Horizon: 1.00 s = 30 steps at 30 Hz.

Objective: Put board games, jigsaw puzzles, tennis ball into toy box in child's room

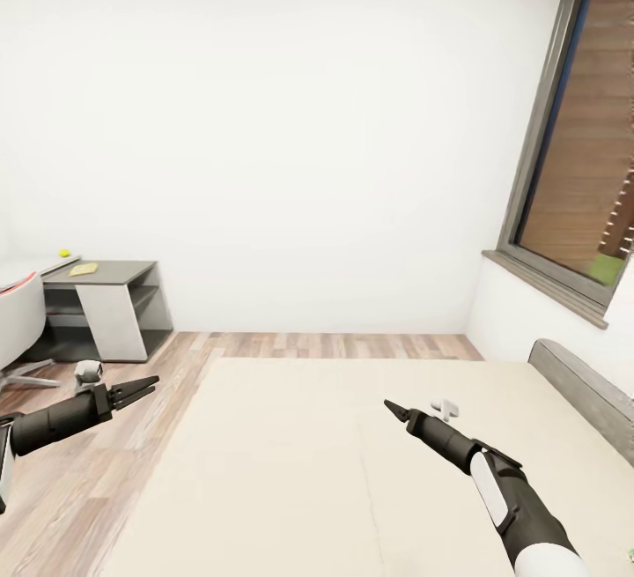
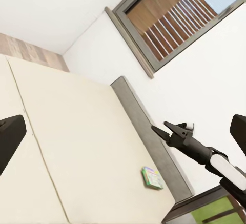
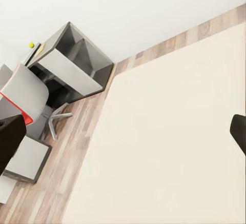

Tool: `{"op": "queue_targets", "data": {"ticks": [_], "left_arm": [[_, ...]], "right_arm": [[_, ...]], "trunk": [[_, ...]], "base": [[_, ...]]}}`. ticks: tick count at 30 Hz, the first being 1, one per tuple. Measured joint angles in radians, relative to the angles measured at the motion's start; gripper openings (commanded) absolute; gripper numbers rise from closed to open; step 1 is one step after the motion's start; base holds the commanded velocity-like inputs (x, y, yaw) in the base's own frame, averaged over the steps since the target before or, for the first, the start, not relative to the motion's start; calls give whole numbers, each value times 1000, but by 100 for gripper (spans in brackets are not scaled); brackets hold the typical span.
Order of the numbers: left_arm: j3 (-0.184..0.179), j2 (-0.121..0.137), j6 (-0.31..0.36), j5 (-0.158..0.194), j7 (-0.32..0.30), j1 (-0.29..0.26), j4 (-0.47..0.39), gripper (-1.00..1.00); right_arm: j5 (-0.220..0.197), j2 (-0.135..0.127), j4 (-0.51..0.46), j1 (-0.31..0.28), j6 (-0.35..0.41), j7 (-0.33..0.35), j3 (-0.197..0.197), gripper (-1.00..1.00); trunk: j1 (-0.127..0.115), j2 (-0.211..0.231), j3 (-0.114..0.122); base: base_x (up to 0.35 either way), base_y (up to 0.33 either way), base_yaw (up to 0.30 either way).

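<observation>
White walls (image 1: 291,119), wood-plank floor (image 1: 79,489), grey-framed window (image 1: 550,132), white swivel chair (image 1: 19,317).

Head view: from high at the side of the bed (image 1: 352,471), facing the far white wall (image 1: 291,136), table (image 1: 106,273) far left, window (image 1: 581,136) right. Left wrist view: across the bed (image 2: 77,142) toward headboard (image 2: 148,137) and window (image 2: 179,19), fairly near. Right wrist view: opposite way, over the bed's left edge (image 3: 97,147) toward table (image 3: 72,65) and chair (image 3: 25,96). Shared: the bed.
</observation>
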Motion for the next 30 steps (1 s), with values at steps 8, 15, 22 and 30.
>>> {"op": "queue_targets", "data": {"ticks": [8, 15, 22, 30], "left_arm": [[0, 0, 0, 0, 0, 0, 0, 100], [1, 0, 0, 0, 0, 0, 0, 100], [1, 0, 0, 0, 0, 0, 0, 100], [1, 0, 0, 0, 0, 0, 0, 100]], "right_arm": [[0, -1, 0, 0, 1, 0, 0, 100], [0, 0, 0, 0, 2, 0, 0, 100], [0, 0, 0, 0, 2, 0, 0, 100], [0, 0, 0, 0, 1, 0, 0, 100]], "trunk": [[0, 0, 4], [0, 0, 5], [0, 0, 5], [0, 0, 5]], "base": [[0, -230, -64], [0, -230, -8], [0, -230, -1], [0, -230, 0]]}}
